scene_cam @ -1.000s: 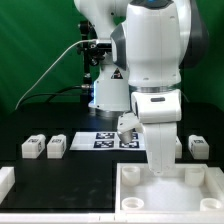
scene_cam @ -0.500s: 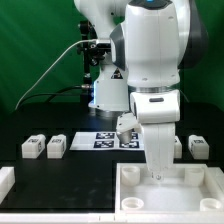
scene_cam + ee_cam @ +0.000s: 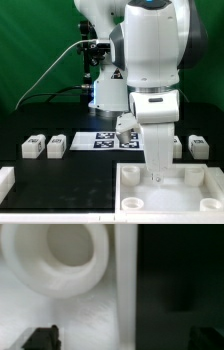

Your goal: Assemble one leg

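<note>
The large white square panel [image 3: 135,180] with raised rim lies at the front, on the exterior view's right. My gripper [image 3: 155,176] is lowered into it near its back rim. In the wrist view the gripper [image 3: 123,339] is open, its dark fingertips [image 3: 42,338] far apart. One fingertip is over the white panel face [image 3: 90,308] with a round socket [image 3: 70,246], the other over the black table. Nothing is held between them. Two legs [image 3: 32,148] [image 3: 56,147] lie at the exterior view's left, and another leg [image 3: 199,147] at its right. The fourth leg is beside it, partly hidden behind my arm.
The marker board [image 3: 105,139] lies on the black table behind the panel. A white part [image 3: 6,181] sits at the front edge on the exterior view's left. The robot's base [image 3: 108,92] and cables stand at the back.
</note>
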`<state>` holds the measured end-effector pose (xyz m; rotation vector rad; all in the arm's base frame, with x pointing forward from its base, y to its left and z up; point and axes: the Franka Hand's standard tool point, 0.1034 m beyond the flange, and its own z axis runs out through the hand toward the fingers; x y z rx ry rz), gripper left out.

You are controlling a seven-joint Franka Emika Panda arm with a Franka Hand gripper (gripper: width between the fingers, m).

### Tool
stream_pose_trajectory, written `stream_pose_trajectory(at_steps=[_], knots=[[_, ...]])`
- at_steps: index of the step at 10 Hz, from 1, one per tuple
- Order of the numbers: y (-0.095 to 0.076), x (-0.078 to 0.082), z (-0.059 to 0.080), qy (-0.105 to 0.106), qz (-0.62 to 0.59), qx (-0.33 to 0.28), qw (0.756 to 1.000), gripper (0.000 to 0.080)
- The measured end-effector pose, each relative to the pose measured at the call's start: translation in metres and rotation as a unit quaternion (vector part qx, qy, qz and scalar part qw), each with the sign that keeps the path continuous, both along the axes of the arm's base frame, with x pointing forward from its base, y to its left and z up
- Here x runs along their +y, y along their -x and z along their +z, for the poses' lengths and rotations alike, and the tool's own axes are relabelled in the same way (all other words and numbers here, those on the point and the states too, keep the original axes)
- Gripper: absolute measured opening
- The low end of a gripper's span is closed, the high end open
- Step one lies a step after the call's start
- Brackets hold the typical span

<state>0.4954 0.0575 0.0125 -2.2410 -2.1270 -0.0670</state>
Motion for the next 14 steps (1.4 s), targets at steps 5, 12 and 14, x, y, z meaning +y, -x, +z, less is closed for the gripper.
stream_pose_trajectory(at_steps=[5, 12, 14], knots=[[-0.001, 0.003, 0.011, 0.000, -0.078, -0.002, 0.997, 0.0649], [0.045, 0.080, 0.046, -0.020, -0.513, 0.030, 0.858, 0.0649], [0.046, 0.086, 0.046, -0.024, -0.593, 0.043, 0.803, 0.0649]])
